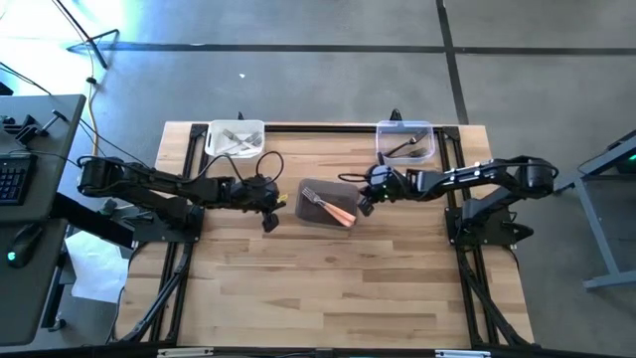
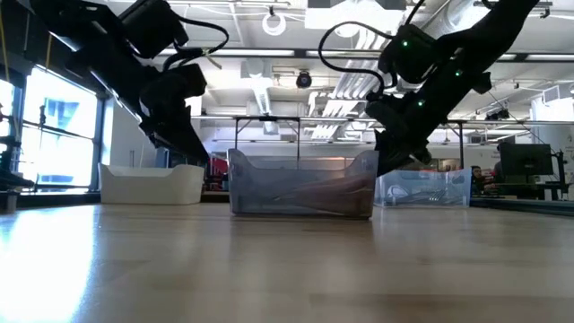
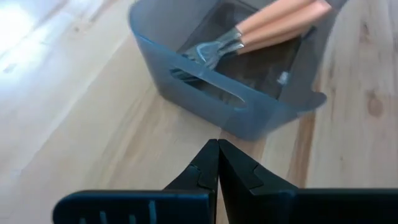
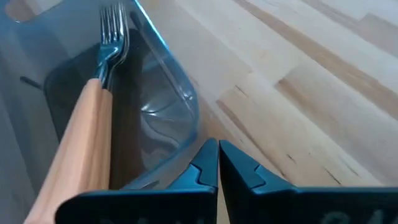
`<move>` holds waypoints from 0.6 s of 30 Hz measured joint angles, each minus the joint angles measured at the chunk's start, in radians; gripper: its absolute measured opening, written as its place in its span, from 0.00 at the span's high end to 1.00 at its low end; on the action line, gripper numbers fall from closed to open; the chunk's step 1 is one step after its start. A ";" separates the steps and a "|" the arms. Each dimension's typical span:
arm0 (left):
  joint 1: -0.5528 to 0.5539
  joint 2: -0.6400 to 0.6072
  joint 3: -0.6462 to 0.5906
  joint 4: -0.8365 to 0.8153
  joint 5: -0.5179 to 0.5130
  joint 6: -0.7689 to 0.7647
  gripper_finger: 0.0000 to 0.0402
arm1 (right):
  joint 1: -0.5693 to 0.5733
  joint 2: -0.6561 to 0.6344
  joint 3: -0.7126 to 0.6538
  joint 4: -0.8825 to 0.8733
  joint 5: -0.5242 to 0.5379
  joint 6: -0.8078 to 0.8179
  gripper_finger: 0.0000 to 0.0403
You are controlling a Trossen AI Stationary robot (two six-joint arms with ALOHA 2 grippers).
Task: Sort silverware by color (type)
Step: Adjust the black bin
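A grey see-through tub (image 1: 328,204) stands mid-table and holds orange-salmon-handled forks (image 1: 335,210), also shown in the left wrist view (image 3: 273,22) and the right wrist view (image 4: 84,134). A white tub (image 1: 235,138) at the far left holds silver forks (image 1: 238,142). A clear tub (image 1: 405,142) at the far right holds dark-handled forks (image 1: 402,149). My left gripper (image 1: 270,221) is shut and empty, just left of the grey tub. My right gripper (image 1: 364,207) is shut and empty, at the grey tub's right end.
Bare wooden tabletop (image 1: 338,288) stretches toward the near edge. A desk with a keyboard (image 1: 12,179) stands off the table's left. A black frame rail (image 1: 328,125) runs along the table's far edge behind the tubs.
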 joint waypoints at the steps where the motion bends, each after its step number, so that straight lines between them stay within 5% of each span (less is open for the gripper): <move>1: 0.000 0.000 0.000 0.003 -0.014 0.000 1.00 | -0.003 0.004 0.000 0.009 -0.002 -0.001 1.00; 18: 0.000 -0.018 0.000 -0.013 -0.048 0.003 1.00 | -0.026 -0.021 0.062 0.062 -0.060 -0.147 1.00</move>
